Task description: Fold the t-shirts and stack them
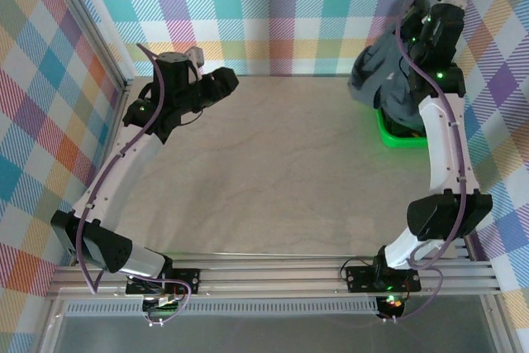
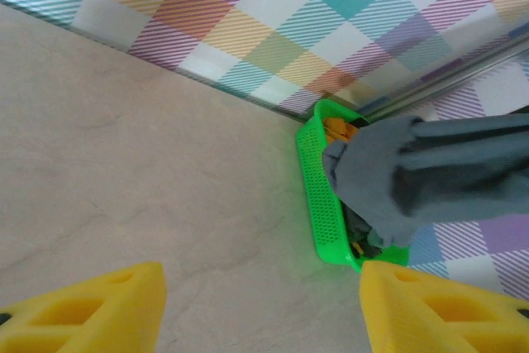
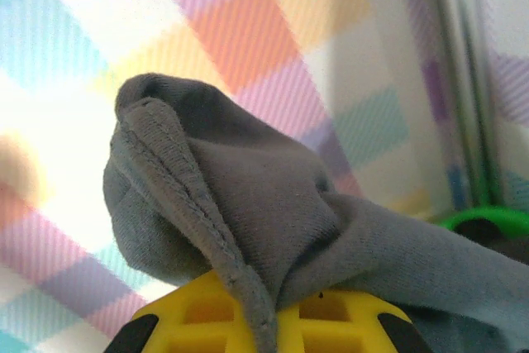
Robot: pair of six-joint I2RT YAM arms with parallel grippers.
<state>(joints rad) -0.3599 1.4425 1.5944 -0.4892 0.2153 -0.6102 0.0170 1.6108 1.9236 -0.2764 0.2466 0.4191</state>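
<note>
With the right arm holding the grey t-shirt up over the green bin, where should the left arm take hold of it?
Probably grip the t-shirt by its drooping lower fold, coming level from the middle of the table. The right gripper pinches a bunched hem up top, so cloth hangs loose over the green bin, and that side faces the open left gripper.

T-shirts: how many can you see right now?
1. A grey t-shirt hangs from the shut right gripper above the green bin at the far right; more may lie hidden in the bin underneath.
</note>
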